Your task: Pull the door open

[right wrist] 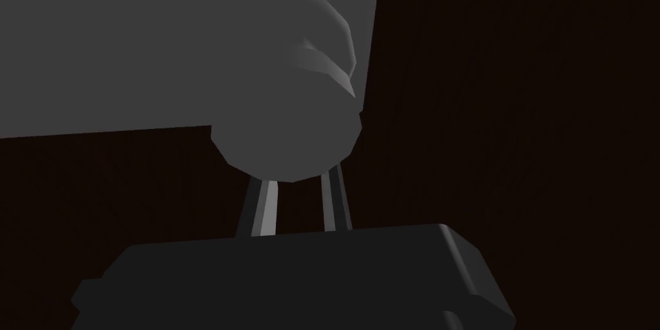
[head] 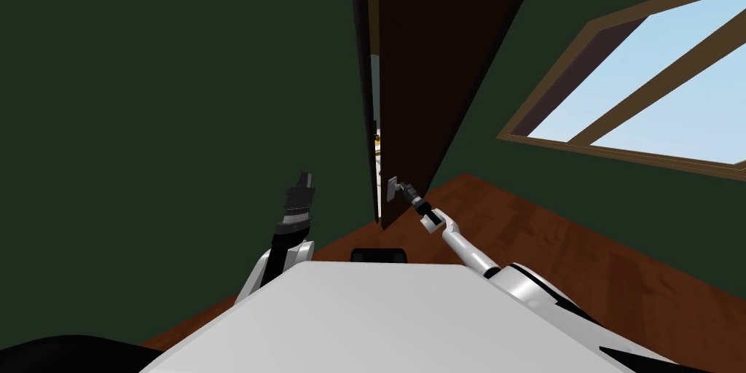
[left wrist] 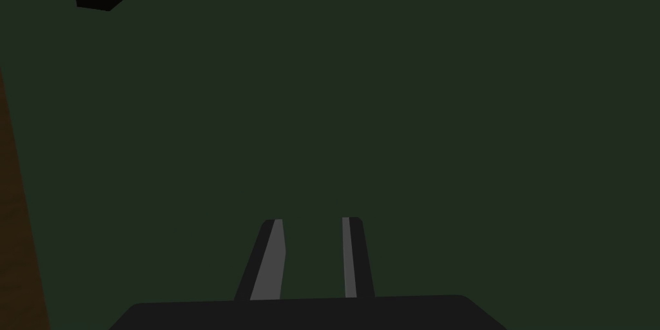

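Dark green walls (head: 146, 99), a brown-framed window (head: 641, 92), reddish wood floor (head: 546, 237).

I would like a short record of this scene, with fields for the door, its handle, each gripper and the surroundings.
door: dark brown, ajar, with a narrow bright gap at its edge
handle: grey plate with a round knob
right gripper: at the handle; fingers close together, tips hidden behind the knob
left gripper: raised, facing the dark green wall; fingers apart, holding nothing
surroundings: reddish wooden floor; window on the right
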Robot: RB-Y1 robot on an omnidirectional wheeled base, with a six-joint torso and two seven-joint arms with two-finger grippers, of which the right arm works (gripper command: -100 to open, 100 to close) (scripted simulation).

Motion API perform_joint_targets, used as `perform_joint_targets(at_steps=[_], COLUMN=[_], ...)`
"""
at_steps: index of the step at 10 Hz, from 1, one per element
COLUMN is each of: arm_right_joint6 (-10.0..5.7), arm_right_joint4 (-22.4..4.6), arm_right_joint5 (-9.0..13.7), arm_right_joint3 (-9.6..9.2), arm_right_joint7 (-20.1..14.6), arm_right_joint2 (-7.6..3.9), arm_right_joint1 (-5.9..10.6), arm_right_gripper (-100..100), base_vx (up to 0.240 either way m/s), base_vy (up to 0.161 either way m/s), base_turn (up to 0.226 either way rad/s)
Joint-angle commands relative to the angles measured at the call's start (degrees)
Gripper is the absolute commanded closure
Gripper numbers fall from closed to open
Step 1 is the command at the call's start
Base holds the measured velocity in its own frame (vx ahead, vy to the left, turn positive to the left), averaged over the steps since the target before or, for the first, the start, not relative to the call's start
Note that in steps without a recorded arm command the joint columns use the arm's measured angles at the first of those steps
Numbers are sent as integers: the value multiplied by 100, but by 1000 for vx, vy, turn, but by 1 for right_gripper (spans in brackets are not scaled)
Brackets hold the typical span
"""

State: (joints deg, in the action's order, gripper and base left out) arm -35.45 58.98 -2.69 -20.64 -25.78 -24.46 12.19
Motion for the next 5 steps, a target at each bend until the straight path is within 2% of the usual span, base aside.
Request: perform_joint_targets(at_steps=[1, 2, 4, 5], arm_right_joint6=[-162, -162, -211, -211], arm_right_joint4=[-51, -51, -129, -129], arm_right_joint5=[35, 35, 115, 115], arm_right_joint3=[-201, -201, -353, -353], arm_right_joint7=[-286, -358, -725, -786], arm_right_joint2=[69, 69, 48, 48], arm_right_joint1=[52, 52, 140, 140], arm_right_gripper=[100, 100, 100, 100], base_vx=[-24, -8, -17, -18], base_vy=[-34, -32, -14, -16], base_turn=[-3, -1, -15, -11])
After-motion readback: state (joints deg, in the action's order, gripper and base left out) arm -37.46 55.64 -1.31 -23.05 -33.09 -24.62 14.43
